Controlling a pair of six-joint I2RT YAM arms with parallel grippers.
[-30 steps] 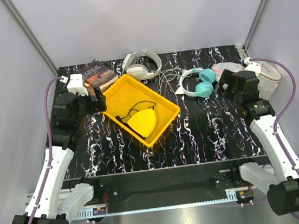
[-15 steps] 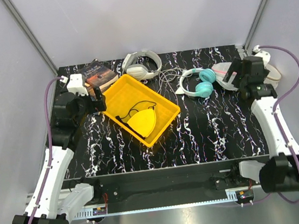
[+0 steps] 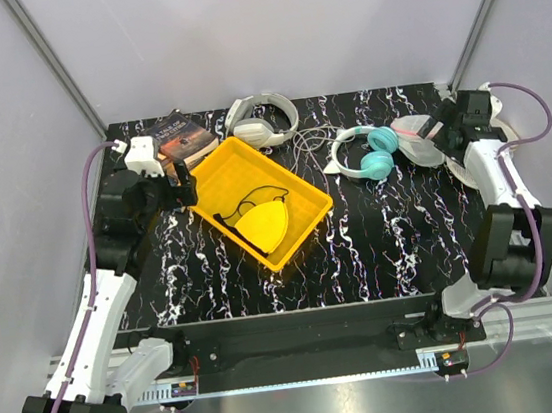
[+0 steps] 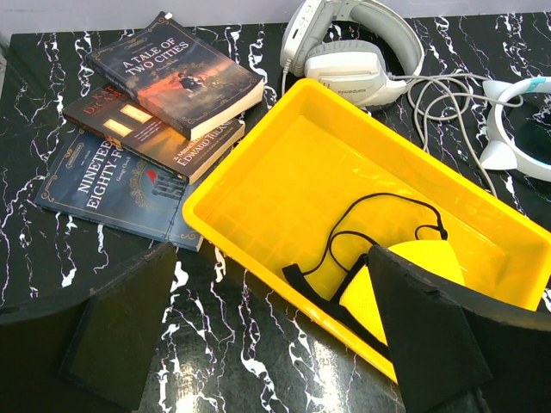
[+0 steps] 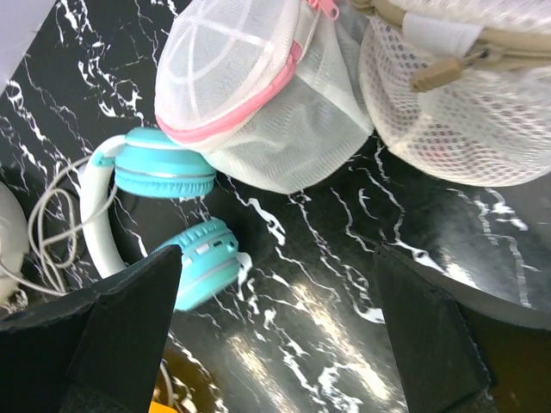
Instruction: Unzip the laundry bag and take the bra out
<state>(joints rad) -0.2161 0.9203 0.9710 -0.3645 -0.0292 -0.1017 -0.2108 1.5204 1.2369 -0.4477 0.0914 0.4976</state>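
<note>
The laundry bag (image 5: 258, 103), a white mesh dome with a pink rim and zipper, lies zipped at the back right of the table (image 3: 415, 137). I cannot see the navy bra; nothing dark shows through the mesh. My right gripper (image 5: 275, 284) is open and empty, hovering just short of the bag over bare table; in the top view it (image 3: 445, 127) sits at the bag's right side. My left gripper (image 4: 267, 292) is open and empty at the near left edge of the yellow tray (image 3: 180, 183).
A cream mesh bag with a beige rim (image 5: 456, 95) touches the laundry bag's right side. Teal headphones (image 5: 164, 172) lie to its left. The yellow tray (image 3: 309, 225) holds a yellow sun visor. Books (image 3: 179, 138) and white headphones (image 3: 262, 119) lie at the back.
My right arm has swung out to the far right and back, bringing its gripper to the two mesh bags. The left arm has not moved.
</note>
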